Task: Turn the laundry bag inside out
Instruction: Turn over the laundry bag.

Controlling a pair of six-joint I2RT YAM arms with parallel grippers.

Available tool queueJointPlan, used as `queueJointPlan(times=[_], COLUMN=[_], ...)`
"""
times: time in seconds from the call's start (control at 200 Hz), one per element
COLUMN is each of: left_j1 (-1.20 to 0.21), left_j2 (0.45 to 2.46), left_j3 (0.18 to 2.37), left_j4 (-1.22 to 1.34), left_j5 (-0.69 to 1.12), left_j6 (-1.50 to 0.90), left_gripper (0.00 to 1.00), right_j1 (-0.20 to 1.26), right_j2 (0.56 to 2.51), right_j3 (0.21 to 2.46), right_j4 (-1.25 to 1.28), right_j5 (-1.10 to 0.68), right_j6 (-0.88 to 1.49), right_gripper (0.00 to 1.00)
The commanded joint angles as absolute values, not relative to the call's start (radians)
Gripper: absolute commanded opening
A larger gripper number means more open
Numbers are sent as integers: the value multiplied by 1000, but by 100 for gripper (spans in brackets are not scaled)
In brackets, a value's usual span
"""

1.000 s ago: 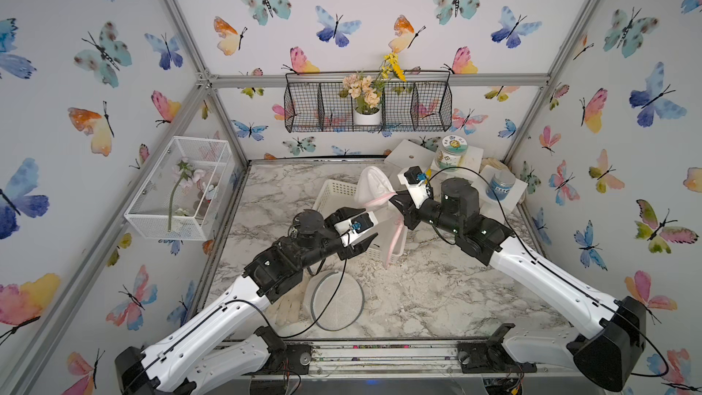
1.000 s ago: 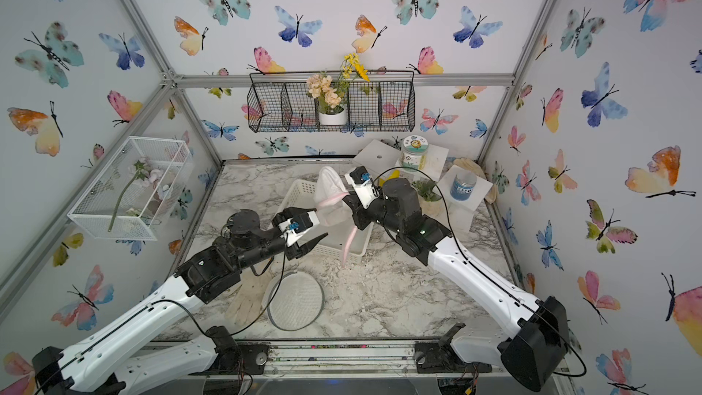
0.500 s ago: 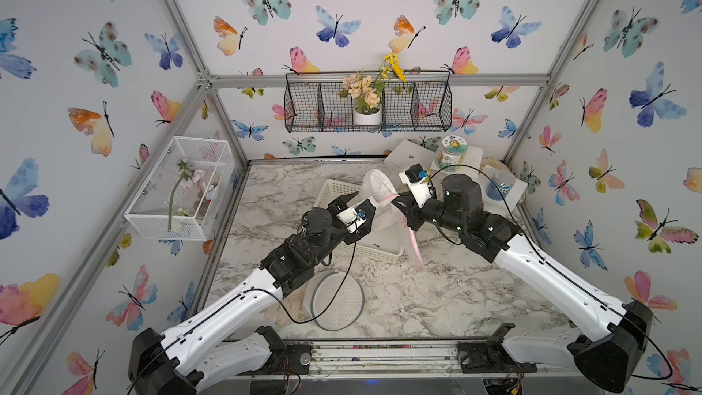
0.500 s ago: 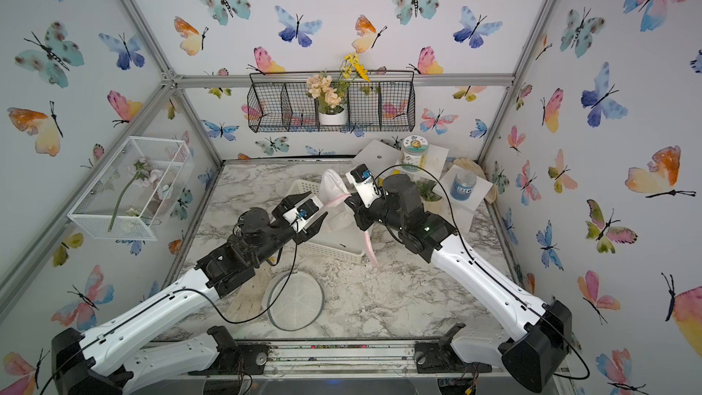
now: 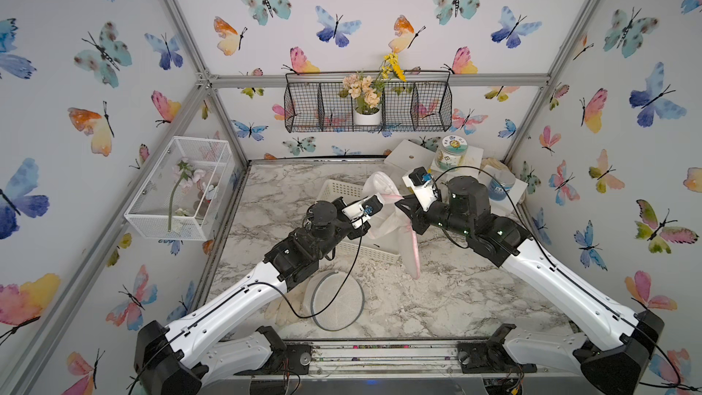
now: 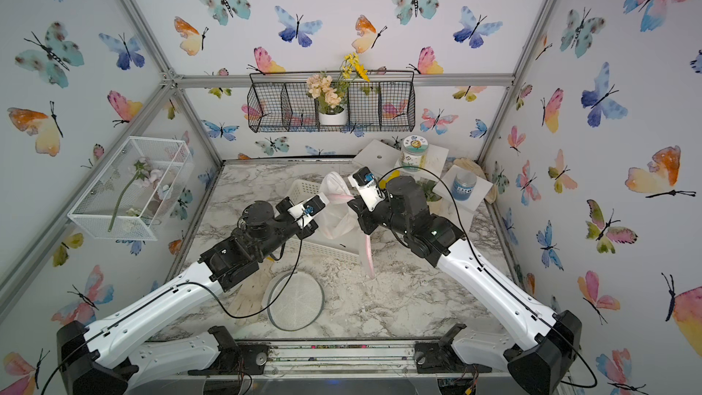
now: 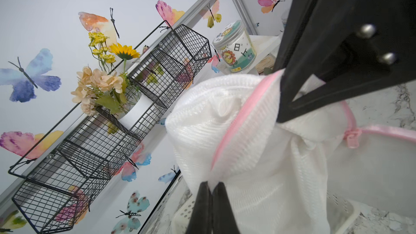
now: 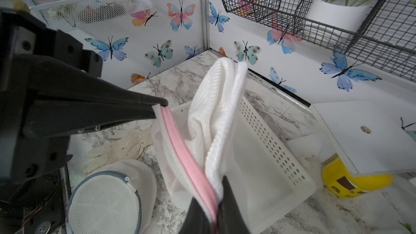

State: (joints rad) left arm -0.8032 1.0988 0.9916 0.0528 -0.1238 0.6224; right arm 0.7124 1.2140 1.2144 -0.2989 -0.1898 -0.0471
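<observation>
place: robot lab cell | evidence: aluminium frame [image 5: 494,79], butterfly-papered walls [image 5: 364,5], marble tabletop [image 5: 456,298]

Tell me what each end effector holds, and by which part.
Both hold the laundry bag: left end effector on the mesh edge by the pink zipper, right end effector on the zipper itself.

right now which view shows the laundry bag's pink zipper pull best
Left wrist: the zipper pull is close and sharp on the laundry bag. Right wrist shows only zipper tape; both top views, just a thin pink strip.
</observation>
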Motion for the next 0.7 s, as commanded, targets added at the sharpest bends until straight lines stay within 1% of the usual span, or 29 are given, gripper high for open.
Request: queueJointPlan(times=[0.0,0.12,0.265,0.375,0.461,0.571,0.696], left_j1=[-802,-801,-802,-794,-751,-705,-651], left_j2=[1087,1113,1200,1288,1351,1403,1445], left_j3=[1065,1198,1367,1459,1504,1532,1521], left_j4=[33,-52,-179,-259,-302,-318,-353], left_j5=[-66,17,58,12,-14,25,114], left_j6=[633,618,604,598,553,510,481], left_gripper=[0,0,0,0,0,0,0], right_j1=[712,712,712,712,712,712,712], right_j2=[1231,1286,1303,1245,1185,1107,1049], right_j3=[1260,1282,1287,1238,1190,1134,1105], right_j4=[-405,-529,-595,-571,-555,-536,-499], right_j5=[-93,-50,-169,-273,-343,-413,-430], right_j6=[-127,-226,-352,-454,-541,-639,-653], right_gripper=[2,2,2,2,2,2,2])
